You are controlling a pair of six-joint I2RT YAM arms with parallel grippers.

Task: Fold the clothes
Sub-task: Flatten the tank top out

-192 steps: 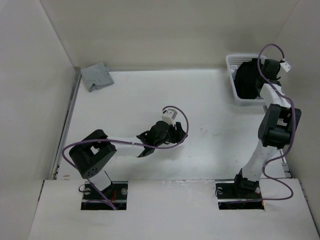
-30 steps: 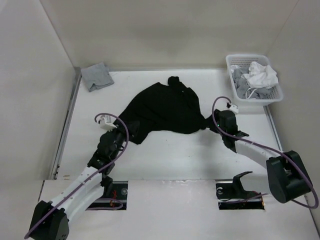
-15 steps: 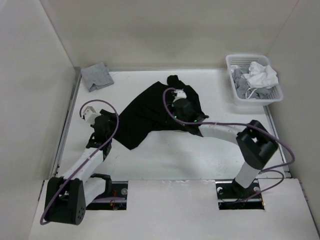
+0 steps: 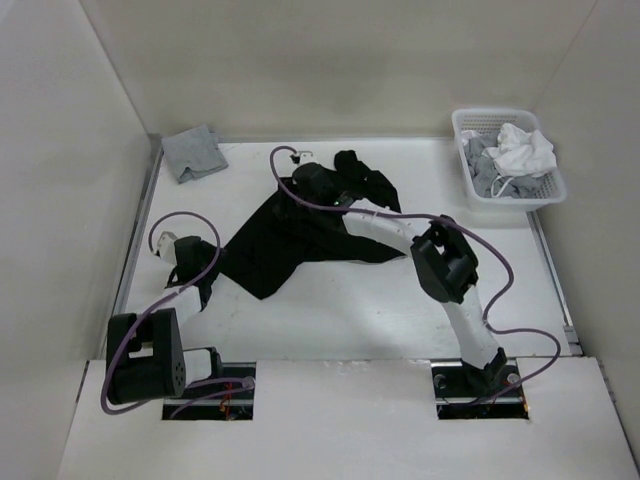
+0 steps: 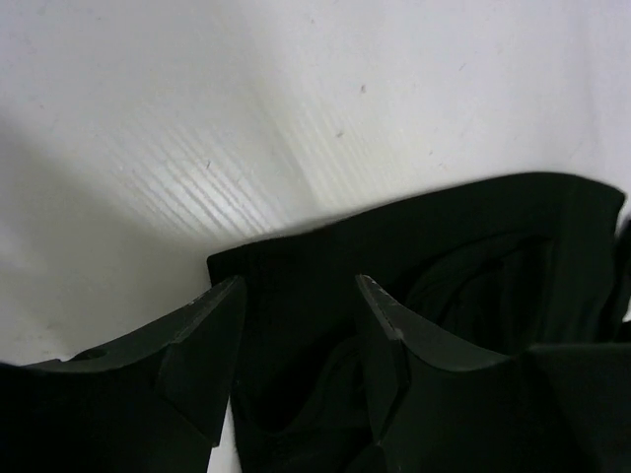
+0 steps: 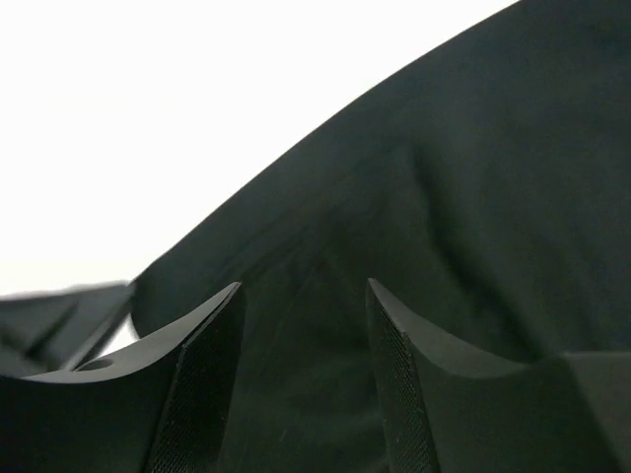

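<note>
The clothes [image 4: 320, 225], one plain black garment, lie crumpled across the middle of the table. My left gripper [image 4: 210, 278] is at the garment's lower left edge. In the left wrist view it [image 5: 300, 281] stands open, its jaws astride a corner of the black fabric [image 5: 296, 296]. My right arm reaches far over the table, and its gripper [image 4: 300, 192] is over the garment's upper left part. The right wrist view shows it [image 6: 305, 286] open too, with black cloth [image 6: 444, 177] just beneath its fingers and nothing pinched.
A small grey cloth [image 4: 195, 152] lies in the far left corner. A white basket [image 4: 512, 197] at the far right holds white and grey garments [image 4: 515, 150]. Walls close off the left, far and right sides. The right arm's elbow [image 4: 445, 265] hangs over the table's middle right.
Within the last second my right gripper has swung from the garment's right side up to its upper left. My left gripper has drawn back leftwards. The garment, some seconds ago still in the basket at the far right, now lies across the middle of the table.
</note>
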